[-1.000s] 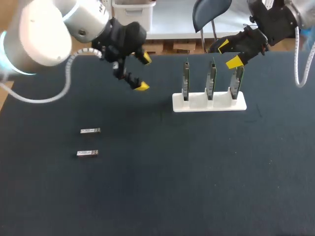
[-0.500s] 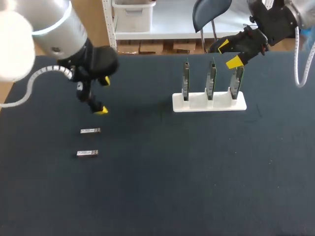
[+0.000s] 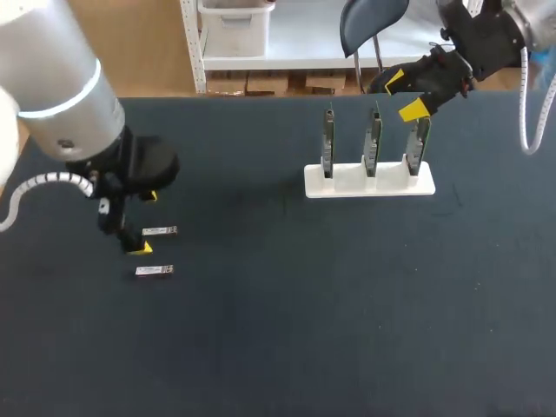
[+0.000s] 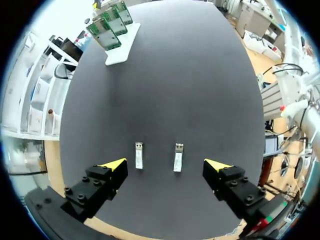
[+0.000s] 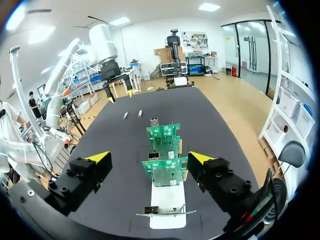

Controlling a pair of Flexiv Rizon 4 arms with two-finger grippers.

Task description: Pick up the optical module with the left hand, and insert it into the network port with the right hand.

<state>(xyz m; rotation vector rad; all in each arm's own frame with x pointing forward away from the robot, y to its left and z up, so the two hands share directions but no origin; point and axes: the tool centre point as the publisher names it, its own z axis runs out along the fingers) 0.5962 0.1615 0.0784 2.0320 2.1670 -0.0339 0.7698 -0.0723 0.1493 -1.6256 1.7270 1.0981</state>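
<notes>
Two optical modules (image 3: pixel 155 271) lie flat at the left of the frame, one just behind the other. Right next to them the left gripper (image 3: pixel 143 222) hangs with its fingers spread wide, holding nothing. Upper right, the right gripper (image 3: pixel 404 95) is wide open too, up by the white stand (image 3: pixel 369 181) with its three circuit boards (image 3: pixel 372 139).

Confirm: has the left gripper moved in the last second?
Yes. The left gripper has swung away from the white stand, leftward and toward the table's near edge, and now hangs open by the far module.
</notes>
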